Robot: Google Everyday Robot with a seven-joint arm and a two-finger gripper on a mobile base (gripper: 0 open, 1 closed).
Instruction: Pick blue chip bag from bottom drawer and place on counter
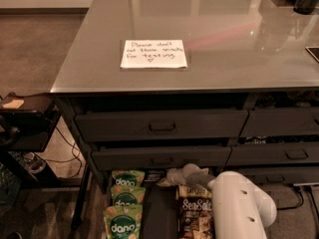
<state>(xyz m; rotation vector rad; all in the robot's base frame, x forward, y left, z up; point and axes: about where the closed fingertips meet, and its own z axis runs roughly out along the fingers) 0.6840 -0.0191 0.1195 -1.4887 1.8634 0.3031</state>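
Observation:
The bottom drawer [158, 213] is pulled open below the counter [224, 39], its dark tray running down the middle. My gripper [168, 177] reaches from the white arm [239, 205] at lower right to the drawer's back edge. Just left of it, a small dark bag with a pale lettered band [155, 173], seemingly the blue chip bag, lies half under the drawer front. The gripper's tip is at this bag's right edge. I cannot tell whether they touch.
Three green "dang" bags [123, 208] lie in a column at the drawer's left and brown "SeaSalt" bags [194, 213] at its right. Closed drawer fronts [162, 126] stand above. A white note [153, 53] lies on the counter. A dark side shelf [25, 113] stands at left.

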